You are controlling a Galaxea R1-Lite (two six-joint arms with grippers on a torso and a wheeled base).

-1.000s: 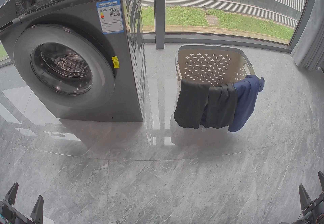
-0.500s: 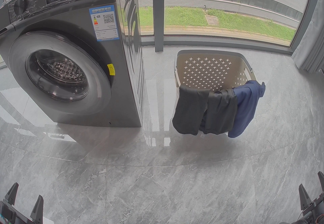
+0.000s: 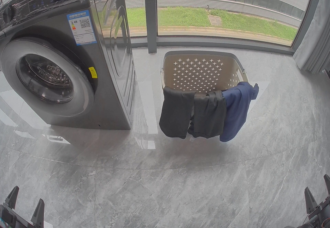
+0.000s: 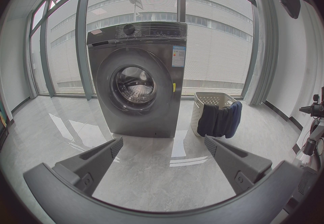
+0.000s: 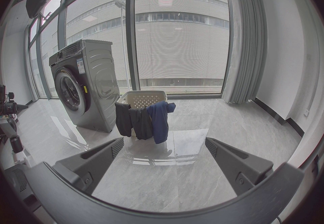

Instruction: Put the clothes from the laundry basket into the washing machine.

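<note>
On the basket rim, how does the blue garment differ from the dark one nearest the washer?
The blue garment is navy blue; the dark garment is charcoal. The blue garment wraps the corner of the laundry basket farthest from the washing machine, bunched at the top; the dark garment hangs flat at the near end. Both drape over the front rim, hanging outside.

I am in a bright room set up for laundry: a grey front-loading washing machine (image 3: 65, 67) and a cream star-perforated plastic laundry basket (image 3: 199, 70) stand on polished grey marble-look floor tiles (image 3: 172, 187), before floor-to-ceiling windows (image 3: 223, 8) with grey pleated curtains (image 3: 312, 43).
</note>
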